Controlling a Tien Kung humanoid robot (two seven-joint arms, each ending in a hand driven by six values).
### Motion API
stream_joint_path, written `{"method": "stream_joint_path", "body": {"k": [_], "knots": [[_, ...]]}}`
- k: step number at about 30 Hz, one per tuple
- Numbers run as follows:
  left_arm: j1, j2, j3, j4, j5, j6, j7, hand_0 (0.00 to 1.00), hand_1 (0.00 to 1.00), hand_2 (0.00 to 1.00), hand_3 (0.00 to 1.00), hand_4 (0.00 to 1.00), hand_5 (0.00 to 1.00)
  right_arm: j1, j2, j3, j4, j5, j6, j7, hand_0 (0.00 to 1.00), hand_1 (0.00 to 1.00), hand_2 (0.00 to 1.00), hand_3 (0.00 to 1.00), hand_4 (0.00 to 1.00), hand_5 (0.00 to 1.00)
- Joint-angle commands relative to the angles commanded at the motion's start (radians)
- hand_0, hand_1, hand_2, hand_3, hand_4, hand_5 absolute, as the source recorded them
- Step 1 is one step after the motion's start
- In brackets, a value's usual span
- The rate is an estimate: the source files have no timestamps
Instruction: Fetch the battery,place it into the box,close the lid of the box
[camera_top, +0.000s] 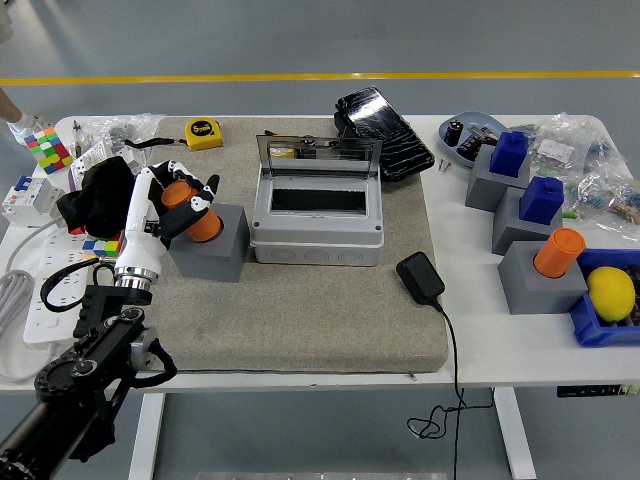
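An orange cylindrical battery (200, 217) sits tilted at the top of a grey block (215, 246) on the left of the mat. My left hand (183, 200) is curled around the battery, with its fingers (197, 204) wrapped over its upper part. The grey box (316, 215) stands mid-mat. Its clear lid (318, 152) is raised upright at the back and the dark opening is empty. My right hand is out of view.
A black charger (421, 277) with its cable lies right of the box. A yellow tape measure (204, 131) and a black case (383, 120) lie behind it. Grey blocks with blue pieces (512, 152) and another orange cylinder (558, 252) stand at the right, and a black cloth (98, 190) at the left.
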Motion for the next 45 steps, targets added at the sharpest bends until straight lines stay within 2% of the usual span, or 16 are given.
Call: {"method": "stream_joint_path", "body": {"k": [5, 7, 11, 14, 18, 21, 24, 25, 26, 30, 31, 35, 36, 42, 43, 45], "knots": [[0.003, 0.0, 0.013, -0.051, 0.049, 0.014, 0.015, 0.187, 0.155, 0.175, 0.216, 0.546, 0.002, 0.001, 0.001, -0.009, 0.0, 0.011, -0.002, 0.009, 0.663, 0.652, 0.682, 0.602, 0.998, 0.591], [0.0, 0.001, 0.024, -0.087, 0.105, 0.036, 0.044, 0.186, 0.15, 0.172, 0.213, 0.541, 0.002, 0.001, 0.001, -0.008, 0.0, 0.009, -0.003, 0.01, 0.657, 0.65, 0.682, 0.601, 0.998, 0.591], [-0.027, 0.031, 0.069, -0.163, 0.249, 0.049, 0.12, 0.186, 0.15, 0.172, 0.213, 0.541, 0.002, 0.002, -0.001, -0.003, 0.0, 0.01, -0.005, 0.011, 0.657, 0.65, 0.682, 0.601, 0.998, 0.591], [-0.063, 0.06, 0.13, -0.222, 0.366, 0.066, 0.19, 0.179, 0.147, 0.17, 0.211, 0.542, 0.002, 0.003, -0.002, 0.001, 0.0, 0.008, -0.007, 0.011, 0.653, 0.648, 0.681, 0.6, 0.998, 0.591], [-0.122, 0.083, 0.214, -0.283, 0.497, 0.075, 0.278, 0.179, 0.147, 0.17, 0.211, 0.542, 0.002, 0.004, -0.002, -0.003, 0.0, 0.013, -0.008, 0.014, 0.653, 0.648, 0.681, 0.6, 0.998, 0.591], [-0.169, 0.09, 0.275, -0.297, 0.589, 0.072, 0.328, 0.179, 0.147, 0.172, 0.211, 0.554, 0.002, 0.004, -0.002, -0.006, 0.0, 0.014, -0.008, 0.015, 0.65, 0.647, 0.679, 0.601, 0.998, 0.591], [-0.226, 0.084, 0.341, -0.276, 0.681, 0.065, 0.36, 0.179, 0.147, 0.172, 0.211, 0.554, 0.002, 0.005, -0.002, -0.011, 0.0, 0.017, -0.008, 0.016, 0.65, 0.647, 0.679, 0.601, 0.998, 0.591], [-0.242, 0.079, 0.358, -0.267, 0.714, 0.064, 0.368, 0.181, 0.156, 0.178, 0.225, 0.603, 0.002, 0.006, -0.002, -0.012, 0.0, 0.018, -0.008, 0.016, 0.653, 0.647, 0.68, 0.602, 0.998, 0.591], [-0.253, 0.076, 0.368, -0.259, 0.741, 0.063, 0.372, 0.181, 0.156, 0.178, 0.225, 0.603, 0.002, 0.006, -0.002, -0.013, 0.0, 0.018, -0.008, 0.016, 0.653, 0.647, 0.68, 0.602, 0.998, 0.591], [-0.32, 0.045, 0.421, -0.213, 0.875, 0.063, 0.399, 0.181, 0.156, 0.178, 0.225, 0.603, 0.002, 0.008, -0.004, -0.016, 0.0, 0.017, -0.009, 0.015, 0.653, 0.647, 0.68, 0.602, 0.998, 0.591], [-0.341, 0.034, 0.433, -0.195, 0.914, 0.06, 0.406, 0.19, 0.164, 0.185, 0.242, 0.677, 0.002, 0.009, -0.005, -0.016, 0.0, 0.016, -0.009, 0.014, 0.653, 0.646, 0.679, 0.601, 0.998, 0.59], [-0.404, 0.0, 0.457, -0.124, 1.008, 0.045, 0.434, 0.19, 0.164, 0.185, 0.242, 0.677, 0.002, 0.013, -0.007, -0.025, 0.0, 0.019, -0.009, 0.014, 0.653, 0.646, 0.679, 0.601, 0.998, 0.59], [-0.417, 0.0, 0.461, -0.105, 1.017, 0.042, 0.436, 0.204, 0.171, 0.192, 0.258, 0.789, 0.002, 0.013, -0.007, -0.027, 0.0, 0.02, -0.009, 0.014, 0.653, 0.646, 0.679, 0.601, 0.998, 0.59], [-0.467, 0.0, 0.48, 0.01, 1.025, 0.045, 0.422, 0.204, 0.171, 0.192, 0.258, 0.789, 0.002, 0.016, -0.008, -0.04, 0.0, 0.022, -0.007, 0.014, 0.652, 0.646, 0.679, 0.597, 0.998, 0.59], [-0.471, 0.0, 0.481, 0.029, 1.029, 0.046, 0.419, 0.224, 0.19, 0.204, 0.301, 0.888, 0.002, 0.016, -0.007, -0.043, 0.0, 0.023, -0.007, 0.014, 0.654, 0.645, 0.679, 0.596, 0.998, 0.591], [-0.473, 0.0, 0.483, 0.053, 1.021, 0.048, 0.412, 0.224, 0.19, 0.204, 0.301, 0.888, 0.002, 0.017, -0.007, -0.054, 0.0, 0.03, -0.007, 0.016, 0.654, 0.645, 0.679, 0.596, 0.998, 0.591]]}}
